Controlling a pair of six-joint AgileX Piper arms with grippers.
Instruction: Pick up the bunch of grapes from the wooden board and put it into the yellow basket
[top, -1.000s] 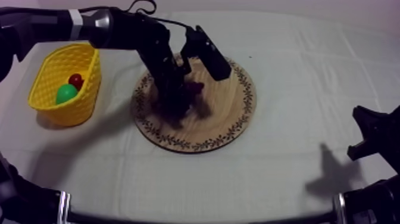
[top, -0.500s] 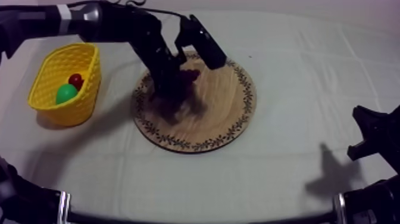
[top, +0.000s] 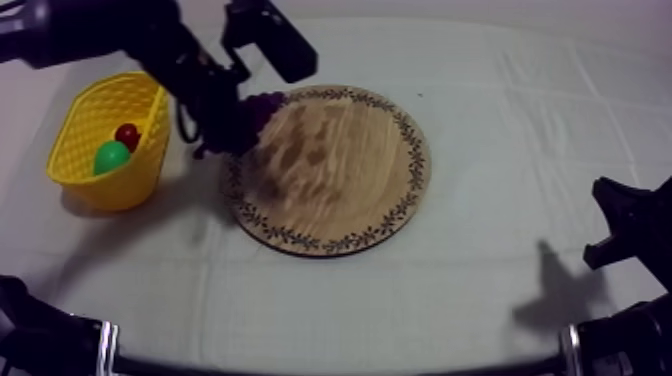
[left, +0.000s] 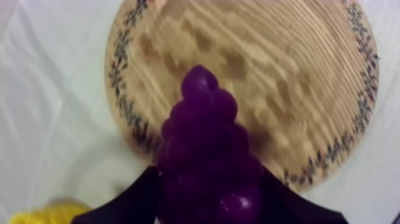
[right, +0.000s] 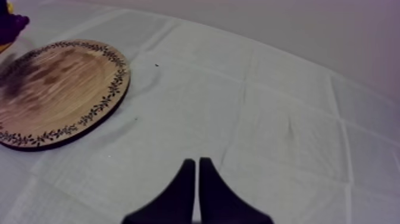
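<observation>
Open cloth (top: 195, 215) between board (top: 340, 190) and basket (top: 110, 190)

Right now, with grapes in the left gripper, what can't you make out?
1. Top view: where the left gripper pinches the bunch of grapes, hidden by the arm and blurred.
2. Top view: the kind of the green fruit in the yellow basket, too small.
3. Left wrist view: the basket's inside, cut off by the edge.
4. Right wrist view: most of the grapes, cut off by the edge.

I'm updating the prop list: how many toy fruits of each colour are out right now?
Purple: 1, the bunch of grapes, held by the left gripper.
Red: 1, the small red fruit, in the yellow basket.
Green: 1, a green fruit, in the basket too.
Total: 3.
</observation>
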